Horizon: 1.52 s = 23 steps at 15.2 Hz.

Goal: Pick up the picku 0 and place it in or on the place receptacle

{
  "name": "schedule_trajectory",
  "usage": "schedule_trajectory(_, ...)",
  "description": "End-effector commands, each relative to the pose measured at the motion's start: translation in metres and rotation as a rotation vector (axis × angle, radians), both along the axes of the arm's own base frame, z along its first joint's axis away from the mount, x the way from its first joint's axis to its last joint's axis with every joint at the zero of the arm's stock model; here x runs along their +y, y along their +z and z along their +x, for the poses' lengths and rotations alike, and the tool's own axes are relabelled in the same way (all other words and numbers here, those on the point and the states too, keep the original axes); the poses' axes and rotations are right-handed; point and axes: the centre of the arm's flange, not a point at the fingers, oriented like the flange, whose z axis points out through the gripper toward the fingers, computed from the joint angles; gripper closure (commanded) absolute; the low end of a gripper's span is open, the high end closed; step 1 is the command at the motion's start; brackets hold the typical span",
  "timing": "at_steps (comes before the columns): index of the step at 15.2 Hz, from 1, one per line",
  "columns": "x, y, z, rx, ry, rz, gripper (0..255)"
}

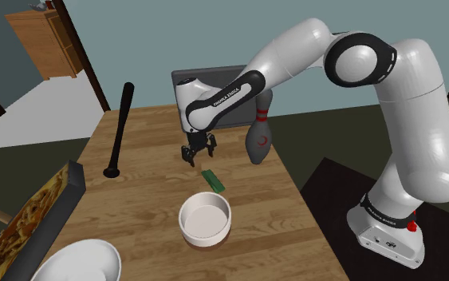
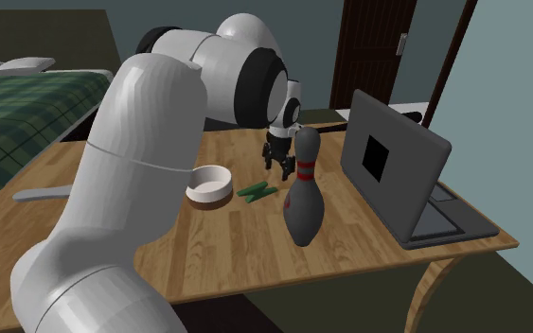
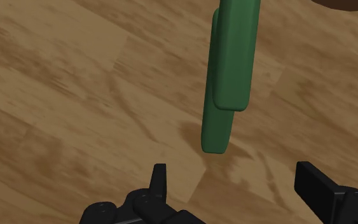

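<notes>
A flat green piece (image 1: 213,180) made of two overlapping bars lies on the wooden table (image 1: 147,203), also seen as the green piece (image 2: 257,192) and close up as the green piece (image 3: 229,70). A round white bowl (image 1: 205,219) stands just in front of it toward the table's near edge; the same bowl (image 2: 208,184) sits beside the piece. My gripper (image 1: 198,155) hovers low over the table just past the piece's far end. The gripper (image 3: 238,191) is open, its fingers apart with only bare wood between them. It also appears as the gripper (image 2: 281,166) behind the pin.
A grey bowling pin (image 1: 260,137) with red stripes stands right beside the gripper, pin (image 2: 301,194). A grey laptop (image 2: 392,166) stands open behind it. A black bat (image 1: 120,128) lies toward the shoulder view's left, with a framed picture (image 1: 39,211) and a second white bowl (image 1: 75,263) near the front corner.
</notes>
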Motion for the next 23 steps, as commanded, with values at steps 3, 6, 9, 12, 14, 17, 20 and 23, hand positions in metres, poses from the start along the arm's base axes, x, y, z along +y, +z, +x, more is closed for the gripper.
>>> schedule_trajectory(3,0.000,0.000,0.000,0.000,0.000,0.000,255)
schedule_trajectory(6,0.000,0.000,0.000,0.000,0.000,0.000,255)
schedule_trajectory(9,0.000,0.000,0.000,0.000,0.000,0.000,255)
schedule_trajectory(12,0.003,-0.001,-0.015,-0.015,-0.017,-0.004,0)
schedule_trajectory(14,0.010,-0.005,-0.045,-0.045,-0.050,-0.011,0)
schedule_trajectory(17,0.022,-0.012,-0.090,-0.089,-0.101,-0.021,0)
schedule_trajectory(20,0.024,-0.024,-0.095,-0.094,-0.107,-0.022,0)
schedule_trajectory(23,0.024,-0.039,-0.095,-0.094,-0.107,-0.022,0)
